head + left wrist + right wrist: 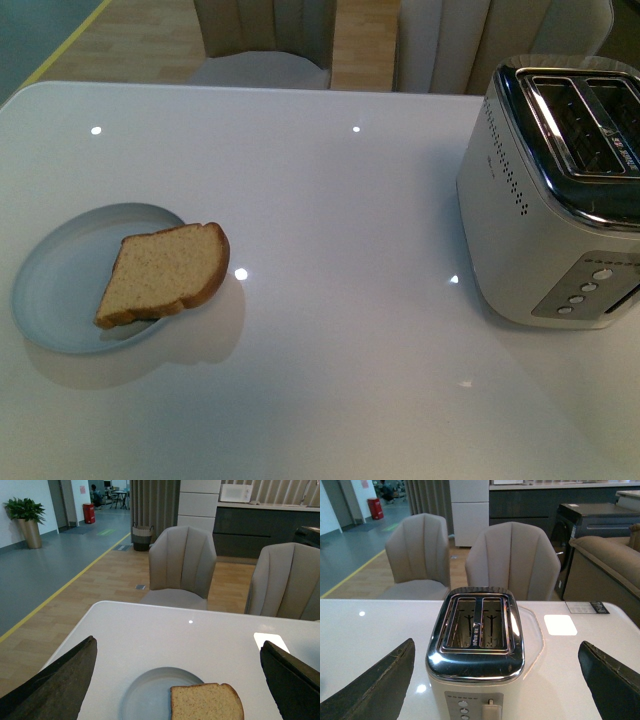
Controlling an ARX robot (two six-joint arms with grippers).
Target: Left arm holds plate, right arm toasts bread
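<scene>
Jaws, both pairs, gape wide, black wedges; round-ended crusty bread (165, 275) overhangs the smooth pale plate (60, 270).

Open table (330, 200) stretches between the plate (55, 275), at left, and the toaster (515, 220), standing at right; its two slots (465, 622) face upward, uncovered, with chairs (182, 560) beyond the far edge.

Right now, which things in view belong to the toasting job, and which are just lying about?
Job: round pale blue-grey plate; light brown wholemeal bread slice; cream two-slot toaster with chrome top; black left tool; black right tool, both open.
Lying about: beige padded chairs; potted green plant; red bin.
</scene>
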